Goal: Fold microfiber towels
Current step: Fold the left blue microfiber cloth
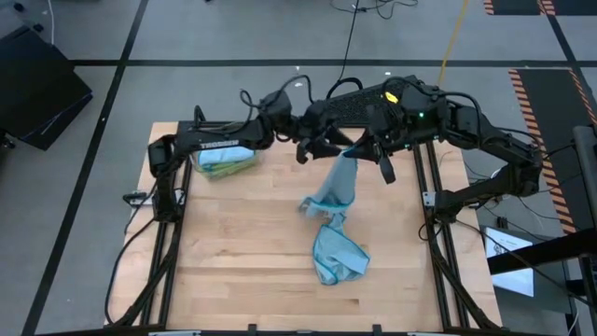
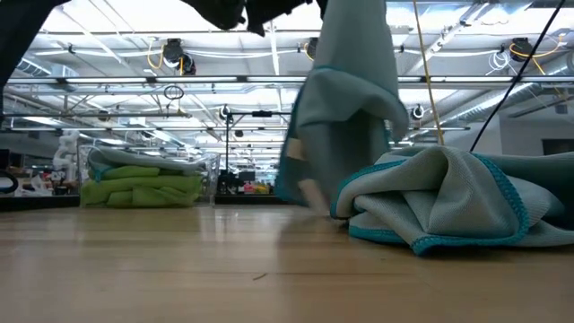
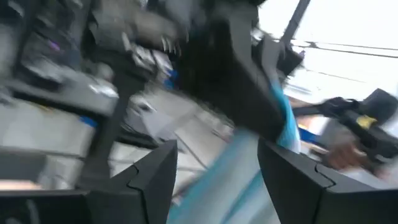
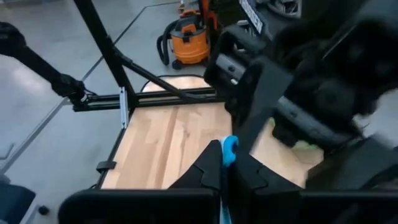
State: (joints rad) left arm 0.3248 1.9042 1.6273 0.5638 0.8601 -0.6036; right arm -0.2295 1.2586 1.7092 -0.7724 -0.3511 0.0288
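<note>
Hanging towel: light blue towel (image 1: pixel 340 182) suspended over the table's far middle, upper edge pinched, lower end trailing to the wooden table (image 1: pixel 242 252) and just touching the heap below.
Heaped towel: second light blue towel (image 1: pixel 338 257) crumpled on the table's middle, nearer the front; darker teal edging visible in the low view (image 2: pixel 448 202).
Remaining stock: lime green towels (image 2: pixel 139 187) with light blue cloth on top, piled in a clear plastic bin (image 1: pixel 226 161) at the far left of the table.
Right gripper: right gripper (image 4: pixel 225 163) clamped tight on the hanging towel's upper edge, blue fabric showing between the closed fingers.
Left gripper: left gripper (image 3: pixel 214 165) raised just beside the right one, jaws standing apart with the blue cloth running between them; not seen to pinch it.
Handling, judged: light, limp, no stiffness; drapes and bunches freely, likely to slump or twist if held at one point only. Slightly grippy pile, unlikely to slip from a firm pinch; not fragile.
Hold points, judged: stitched edge or corners best; a second pinch along the same upper edge needed to spread the cloth flat.
Markings: pale patch low on the hanging towel (image 2: pixel 292 151), possibly a tag; no writing legible. No brand readable anywhere.
</note>
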